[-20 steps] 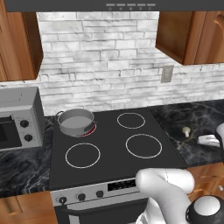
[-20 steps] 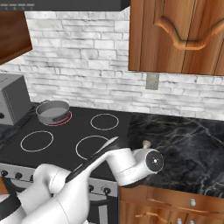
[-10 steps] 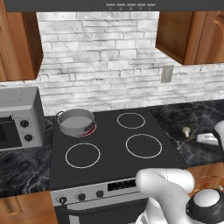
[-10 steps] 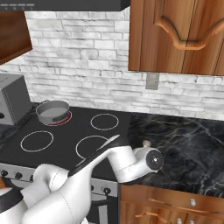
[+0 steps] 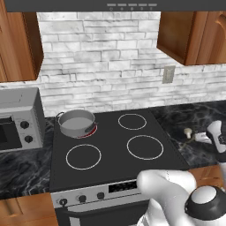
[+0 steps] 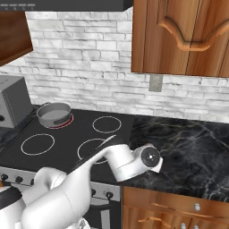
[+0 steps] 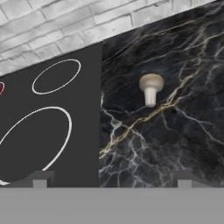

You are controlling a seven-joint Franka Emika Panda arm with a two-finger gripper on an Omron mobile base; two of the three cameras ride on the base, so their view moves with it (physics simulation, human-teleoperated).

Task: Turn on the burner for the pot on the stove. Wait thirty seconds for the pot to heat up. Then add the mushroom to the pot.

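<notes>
Hovering above the black marbled stone counter (image 7: 175, 131) with its jaws spread wide and empty, the white arm's two-finger gripper (image 7: 111, 177) faced the tiny pale beige mushroom (image 7: 151, 89), which lay on its side just right of the black glass cooktop (image 5: 110, 150). The mushroom was judged light, soft and easily bruised, best pinched gently across its rounded cap. The hand view gave the cap and stem clearly, while the left base view added the small grey steel pot (image 5: 77, 123) on the red-tinged rear-left burner ring (image 5: 89, 131), well apart from the mushroom.
</notes>
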